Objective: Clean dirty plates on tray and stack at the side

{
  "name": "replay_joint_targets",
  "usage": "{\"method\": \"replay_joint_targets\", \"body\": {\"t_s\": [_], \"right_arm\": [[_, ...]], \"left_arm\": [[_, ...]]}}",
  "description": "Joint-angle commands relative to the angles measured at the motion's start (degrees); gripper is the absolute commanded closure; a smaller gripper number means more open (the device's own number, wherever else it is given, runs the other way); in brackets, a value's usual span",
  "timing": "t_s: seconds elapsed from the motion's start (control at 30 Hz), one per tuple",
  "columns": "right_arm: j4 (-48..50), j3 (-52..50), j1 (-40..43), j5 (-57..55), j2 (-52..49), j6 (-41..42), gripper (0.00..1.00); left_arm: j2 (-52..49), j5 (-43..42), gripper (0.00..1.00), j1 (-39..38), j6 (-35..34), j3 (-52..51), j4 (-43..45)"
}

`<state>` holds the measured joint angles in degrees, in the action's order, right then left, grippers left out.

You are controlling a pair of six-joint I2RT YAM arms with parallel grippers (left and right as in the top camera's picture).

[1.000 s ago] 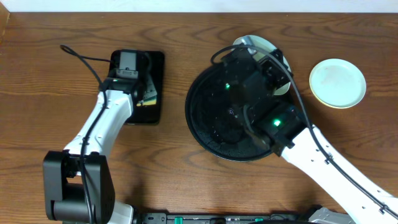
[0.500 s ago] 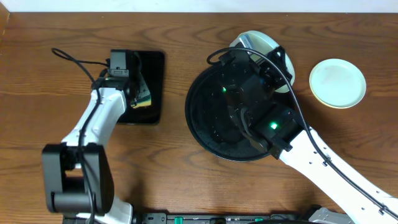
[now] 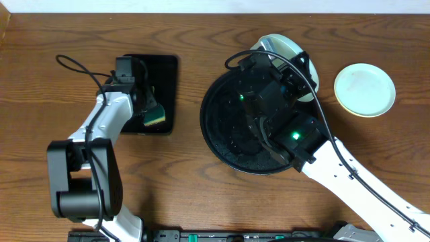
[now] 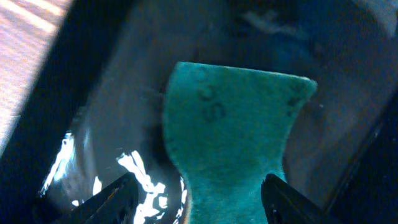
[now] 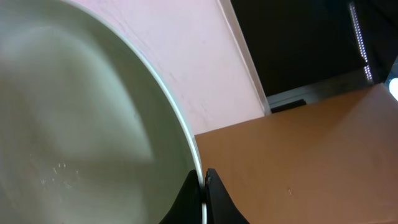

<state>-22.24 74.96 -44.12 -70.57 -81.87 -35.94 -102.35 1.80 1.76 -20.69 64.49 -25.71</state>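
Observation:
My right gripper (image 5: 204,186) is shut on the rim of a pale mint-green plate (image 5: 81,124). It holds that plate (image 3: 277,46) tilted over the far edge of the round black tray (image 3: 218,138). My right arm covers much of the tray's middle. One more plate lies on the table to the right, a pale one with a yellowish rim. My left gripper (image 4: 199,186) stands open over a green-and-yellow sponge (image 4: 233,137). The sponge (image 3: 154,117) lies loose on the small rectangular black tray (image 3: 164,70).
Wet glints show on the small tray's floor (image 4: 134,168) beside the sponge. A black cable (image 3: 80,67) loops from the left arm over the table. The right arm's cable (image 3: 322,114) arcs past the round tray's right side. Bare wood lies between the two trays.
My left gripper has opened and let go of the sponge, which now lies flat on the small tray. The right gripper keeps hold of the plate and has hardly moved.

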Motion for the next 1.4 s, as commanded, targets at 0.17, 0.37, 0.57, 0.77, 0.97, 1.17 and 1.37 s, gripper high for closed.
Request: {"method": "replay_joint_targets", "body": {"t_s": [0.17,0.37,0.57,0.77,0.97,1.17,1.37], "right_arm": [[-0.39,0.9,-0.26,-1.6,0.96,8.81,0.99],[-6.71,0.9,2.73,2.32,0.96,19.85,0.99],[-18.12,0.9,14.01,24.9,0.96,39.47,0.99],[-20.11,0.87,34.49,60.02,0.96,46.66,0.98],[-20.9,0.42,55.1,71.49,-0.46,52.59,0.98],[-19.41,-0.31,68.96,71.34,-5.55,57.42,0.98],[-15.52,-0.31,73.61,71.49,-12.44,62.12,0.98]], "left_arm": [[19.21,-2.64,0.34,0.74,0.07,0.2,-1.86],[30.6,-3.78,0.24,0.74,0.09,0.2,-4.79],[33.94,-4.42,0.21,0.74,0.04,0.2,-9.77],[33.53,-4.39,0.2,0.74,0.07,0.17,-13.75],[33.53,-4.37,0.2,0.74,0.09,0.17,-14.78],[33.51,-4.37,0.19,0.74,0.09,0.17,-14.78],[33.51,-4.37,0.19,0.74,0.09,0.17,-14.78]]}}
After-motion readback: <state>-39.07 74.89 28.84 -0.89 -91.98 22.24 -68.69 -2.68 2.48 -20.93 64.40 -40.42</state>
